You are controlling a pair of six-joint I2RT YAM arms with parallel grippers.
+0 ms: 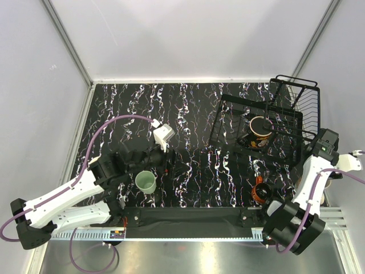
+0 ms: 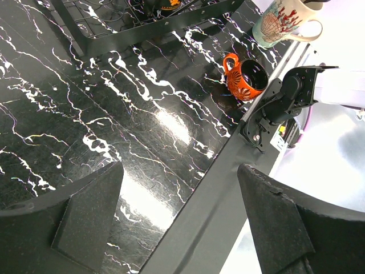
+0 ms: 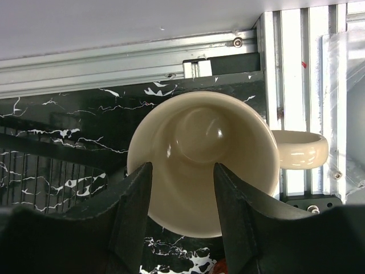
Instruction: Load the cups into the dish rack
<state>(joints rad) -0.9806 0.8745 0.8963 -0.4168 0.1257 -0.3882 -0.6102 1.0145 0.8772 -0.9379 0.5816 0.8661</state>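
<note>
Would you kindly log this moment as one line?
left tool open near mint cup; right tool half open over cream cup; black cup in rack

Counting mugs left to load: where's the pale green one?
Top view: the pale green mug stands upright on the table, near left, just beside the left arm.
</note>
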